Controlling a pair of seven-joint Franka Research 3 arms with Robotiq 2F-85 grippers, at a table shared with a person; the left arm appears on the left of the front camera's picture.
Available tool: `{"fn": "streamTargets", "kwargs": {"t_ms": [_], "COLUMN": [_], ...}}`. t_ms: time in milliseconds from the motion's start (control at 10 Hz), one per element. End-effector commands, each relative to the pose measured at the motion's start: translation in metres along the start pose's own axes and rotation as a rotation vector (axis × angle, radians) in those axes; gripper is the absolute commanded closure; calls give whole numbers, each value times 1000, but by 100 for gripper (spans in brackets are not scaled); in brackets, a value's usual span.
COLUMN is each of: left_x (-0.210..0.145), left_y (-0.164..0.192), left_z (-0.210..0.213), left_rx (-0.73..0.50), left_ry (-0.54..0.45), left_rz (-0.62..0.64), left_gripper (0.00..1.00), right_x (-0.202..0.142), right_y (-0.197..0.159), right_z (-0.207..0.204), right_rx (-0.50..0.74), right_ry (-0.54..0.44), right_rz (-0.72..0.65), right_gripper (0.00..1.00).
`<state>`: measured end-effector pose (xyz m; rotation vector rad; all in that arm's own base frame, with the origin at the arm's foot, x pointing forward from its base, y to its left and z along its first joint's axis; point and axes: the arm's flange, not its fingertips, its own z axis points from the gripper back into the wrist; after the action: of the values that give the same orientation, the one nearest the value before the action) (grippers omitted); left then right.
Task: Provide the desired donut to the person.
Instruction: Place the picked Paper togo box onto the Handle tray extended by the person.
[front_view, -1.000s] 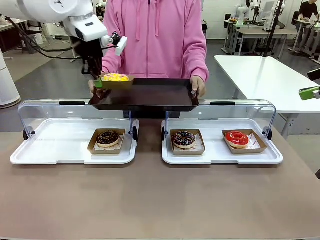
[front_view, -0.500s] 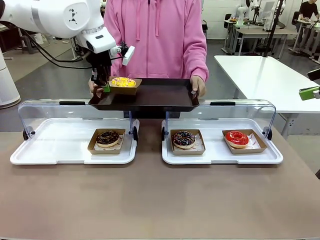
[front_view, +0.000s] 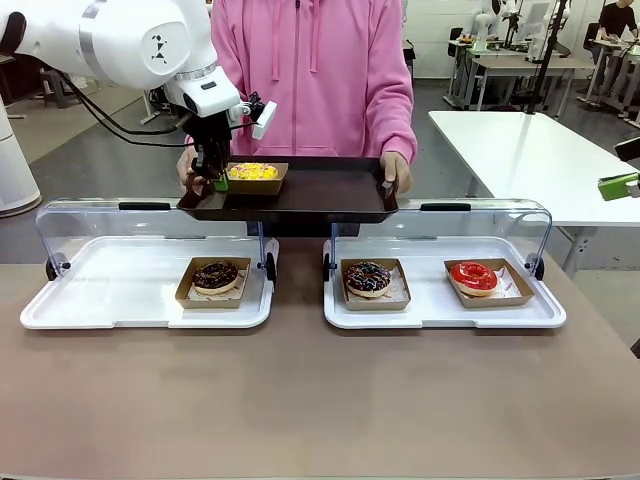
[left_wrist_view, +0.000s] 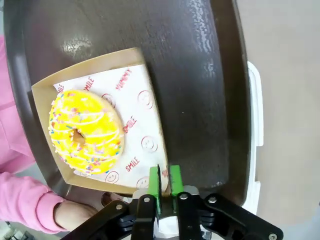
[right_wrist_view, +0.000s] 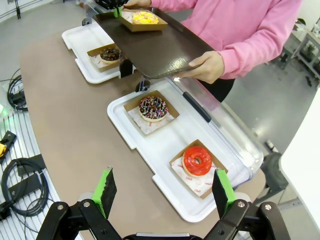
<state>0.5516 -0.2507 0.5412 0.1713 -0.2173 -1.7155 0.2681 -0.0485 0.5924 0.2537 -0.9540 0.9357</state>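
Note:
A yellow sprinkled donut (front_view: 252, 171) (left_wrist_view: 86, 131) lies in a brown cardboard tray (left_wrist_view: 145, 100) resting on the left end of a dark serving tray (front_view: 310, 192) (left_wrist_view: 200, 75). The person (front_view: 320, 70) in a pink hoodie holds that tray with both hands across the table. My left gripper (front_view: 218, 180) (left_wrist_view: 165, 180) stands at the cardboard tray's edge, its green pads close together with the edge pinched between them. My right gripper (right_wrist_view: 164, 195) hangs open high over the table's right end, nothing between its fingers.
Two white display trays (front_view: 60, 310) (front_view: 540, 310) with raised clear lids sit on the brown table. They hold a chocolate donut (front_view: 215, 276), a chocolate sprinkled donut (front_view: 368, 278) and a red donut (front_view: 473, 276). A white table (front_view: 540, 150) stands at the far right.
My left arm has carried the yellow donut in its cardboard tray to the right and down, so that it now rests on the person's dark tray. The right arm is still.

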Motion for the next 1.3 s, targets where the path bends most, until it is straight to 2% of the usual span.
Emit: {"fn": "streamTargets", "kwargs": {"t_ms": [0, 100, 200, 400, 500, 600, 900, 1200], "left_x": [-2, -2, -3, -7, -8, -11, -8, -15], "left_y": [4, 5, 6, 10, 11, 11, 10, -18], "left_z": [10, 13, 17, 21, 21, 22, 24, 21], "left_rx": [-66, -70, -80, -105, -125, -148, -153, -206], "left_ry": [37, 37, 45, 22, 16, -1, -33, 2], "left_rz": [11, 9, 12, 34, 33, 28, 26, -53], "left_gripper": [0, 42, 0, 0, 4, 0, 0, 0], "right_x": [-1, -1, -1, -1, -1, -1, -1, -1], "right_y": [0, 0, 0, 0, 0, 0, 0, 0], "right_z": [-1, -1, -1, -1, -1, -1, -1, -1], "right_rx": [7, 7, 7, 7, 7, 7, 7, 7], "right_ry": [5, 5, 5, 5, 5, 5, 5, 5], "right_rz": [5, 5, 5, 5, 5, 5, 5, 5], "right_gripper": [0, 0, 0, 0, 0, 0, 0, 0]}}
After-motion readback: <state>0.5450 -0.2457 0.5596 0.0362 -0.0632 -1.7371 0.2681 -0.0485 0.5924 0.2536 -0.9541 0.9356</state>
